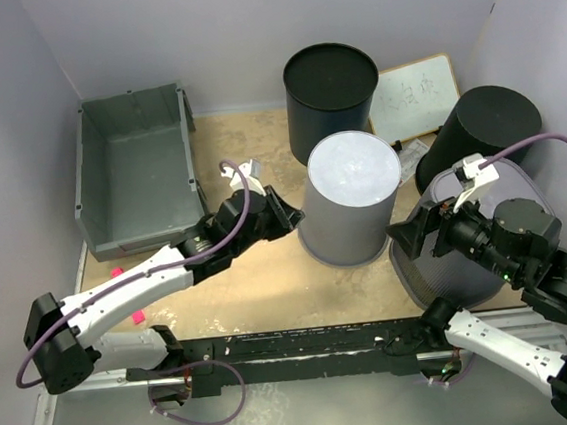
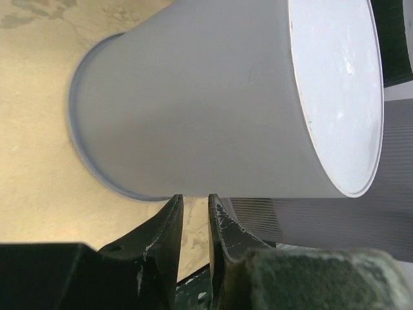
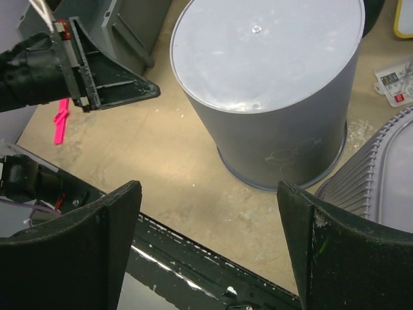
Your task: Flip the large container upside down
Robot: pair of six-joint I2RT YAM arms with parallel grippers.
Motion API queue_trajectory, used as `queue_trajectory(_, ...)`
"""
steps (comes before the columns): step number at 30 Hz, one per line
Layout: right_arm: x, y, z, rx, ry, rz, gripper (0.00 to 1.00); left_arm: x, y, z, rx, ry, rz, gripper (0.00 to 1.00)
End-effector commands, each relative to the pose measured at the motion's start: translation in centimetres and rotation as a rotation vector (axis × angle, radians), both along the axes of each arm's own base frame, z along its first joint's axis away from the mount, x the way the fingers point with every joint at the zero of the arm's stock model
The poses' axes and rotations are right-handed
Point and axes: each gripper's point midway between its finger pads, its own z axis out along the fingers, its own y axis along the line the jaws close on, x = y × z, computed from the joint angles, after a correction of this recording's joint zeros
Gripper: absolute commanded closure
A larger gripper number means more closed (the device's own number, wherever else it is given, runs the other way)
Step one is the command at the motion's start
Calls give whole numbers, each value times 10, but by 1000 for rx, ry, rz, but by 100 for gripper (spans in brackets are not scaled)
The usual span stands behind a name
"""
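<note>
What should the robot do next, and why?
Probably swing the left gripper back and to the left, toward the crate. The crate stands open side up with the left arm near it, and that gripper, slightly open and empty, points at the round bin instead.

- Surface (image 1: 270, 279): tan, scuffed and blotchy.
- Light grey bin (image 1: 350, 198): round, tapered, standing upside down mid-surface, flat base on top.
- Black bin (image 1: 331, 87): round, just behind the light grey bin.
- Second black bin (image 1: 481, 128): round, at the far right.
- Whiteboard (image 1: 413, 98): small, handwritten marks, lying at the back between the two black bins.
- Ribbed basket (image 1: 440, 273): pale grey, near right, just beside the light grey bin; partly hidden.
- Printed label (image 3: 393, 84): small paper, flat, right of the light grey bin.
- Pink strip (image 3: 59, 119): on the left edge of the surface.
</note>
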Motion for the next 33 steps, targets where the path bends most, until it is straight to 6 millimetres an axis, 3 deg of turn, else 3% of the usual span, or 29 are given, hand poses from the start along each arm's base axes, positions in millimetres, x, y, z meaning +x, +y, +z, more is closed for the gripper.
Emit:
queue_trajectory(1, 10, 6, 13, 13, -54, 4, 12, -2, 18, 7, 38, -19, 9, 81)
queue_trajectory(4, 13, 9, 13, 17, -59, 4, 12, 3, -1, -4, -7, 10, -4, 81)
queue_trajectory(10, 15, 17, 15, 36, -56, 26, 12, 36, -49, -12, 26, -5, -36, 82)
queue_trajectory(12, 13, 16, 16, 44, -56, 28, 12, 43, -56, -14, 49, -3, -41, 82)
queue_trajectory(14, 10, 14, 16, 48, -54, 24, 12, 47, -49, -11, 88, -17, -18, 82)
queue_trajectory(20, 9, 9, 8, 45, -48, 9, 12, 53, 14, 12, 192, -75, 80, 82)
queue_trajectory(25, 15, 17, 9, 51, -52, 19, 12, 58, 96, 50, 344, -134, 246, 78)
queue_trajectory(27, 18, 20, 10, 54, -57, 22, 12, 59, 134, 66, 424, -149, 358, 53)
queue_trajectory(29, 21, 24, 11, 56, -62, 29, 12, 61, 172, 76, 511, -149, 467, 34)
queue_trajectory(31, 22, 27, 10, 56, -61, 38, 12, 65, 201, 78, 602, -135, 531, 29)
queue_trajectory(33, 23, 30, 10, 60, -61, 47, 12, 74, 224, 67, 681, -78, 563, 29)
